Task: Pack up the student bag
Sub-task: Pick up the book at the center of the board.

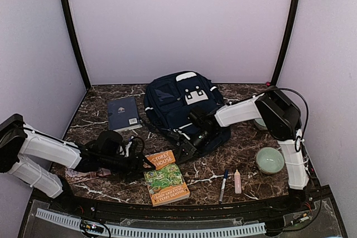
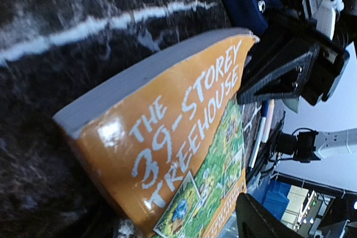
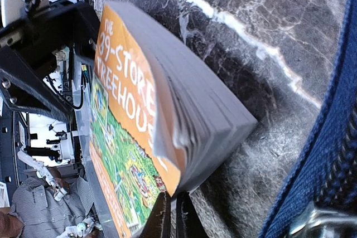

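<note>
Navy-blue fabric student bag (image 1: 178, 101): lies on the dark marble-pattern worktop (image 1: 245, 143), at 12 o'clock from its centre, white patch facing up.
Orange paperback (image 1: 165, 178): 6 o'clock, by the near edge.
Dark blue hardcover (image 1: 123, 113): 10 o'clock, just beside the bag.
Marker (image 1: 223, 184) and pink tube (image 1: 237, 181): 5 o'clock.
2 green bowls (image 1: 270, 160): 4 o'clock and 2 o'clock.
Left end effector (image 1: 144, 159): fingers wide apart, at the paperback's 10 o'clock corner.
Right end effector (image 1: 183, 155): fingers together, tips at the paperback's 1 o'clock corner.
</note>
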### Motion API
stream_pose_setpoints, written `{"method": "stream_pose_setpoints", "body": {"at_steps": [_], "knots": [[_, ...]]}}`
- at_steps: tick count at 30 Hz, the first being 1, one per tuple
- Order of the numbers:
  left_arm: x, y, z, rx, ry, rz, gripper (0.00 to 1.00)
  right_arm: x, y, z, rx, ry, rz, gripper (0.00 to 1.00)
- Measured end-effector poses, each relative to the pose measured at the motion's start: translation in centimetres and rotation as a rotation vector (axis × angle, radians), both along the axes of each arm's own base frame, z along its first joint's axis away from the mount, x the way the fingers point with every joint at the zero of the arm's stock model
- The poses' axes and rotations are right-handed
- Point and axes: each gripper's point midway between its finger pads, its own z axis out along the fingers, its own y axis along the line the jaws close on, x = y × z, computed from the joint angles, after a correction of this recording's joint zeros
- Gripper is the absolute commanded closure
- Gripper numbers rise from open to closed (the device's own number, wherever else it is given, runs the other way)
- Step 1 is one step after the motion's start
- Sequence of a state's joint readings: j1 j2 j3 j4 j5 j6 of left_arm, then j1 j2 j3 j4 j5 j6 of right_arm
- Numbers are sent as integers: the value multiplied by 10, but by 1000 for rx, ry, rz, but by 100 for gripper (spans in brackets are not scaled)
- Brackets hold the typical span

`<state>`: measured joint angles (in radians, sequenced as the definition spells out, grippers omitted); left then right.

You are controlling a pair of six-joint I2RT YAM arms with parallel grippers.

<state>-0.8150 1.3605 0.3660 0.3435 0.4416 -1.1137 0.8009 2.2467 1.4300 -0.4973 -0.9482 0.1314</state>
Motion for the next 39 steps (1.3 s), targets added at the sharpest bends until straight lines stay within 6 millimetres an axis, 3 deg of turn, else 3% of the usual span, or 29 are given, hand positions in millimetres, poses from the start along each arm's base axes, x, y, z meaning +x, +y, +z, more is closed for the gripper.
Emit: {"method": "stream_pose_setpoints", "body": {"at_steps": [6,13,20,24,28,34,39], "knots": [[24,3,3,36,-91,64,32,0,0,0,-2,5,7,94],[30,-1,-1,32,-108,61,48,-1,0,0,2,-2,13,94],[36,-6,12,6,-146,62,58,-1,0,1,4,-6,15,93],[38,-7,29,-28,-187,68,66,0,0,5,10,-23,16,91],[41,-7,43,-54,-224,71,76,2,0,7,17,-66,20,83],[44,-5,45,-15,-228,57,89,0,-8,13,-4,-142,33,68],[56,-16,76,31,-286,-10,99,8,-34,44,-18,-228,35,63]]}}
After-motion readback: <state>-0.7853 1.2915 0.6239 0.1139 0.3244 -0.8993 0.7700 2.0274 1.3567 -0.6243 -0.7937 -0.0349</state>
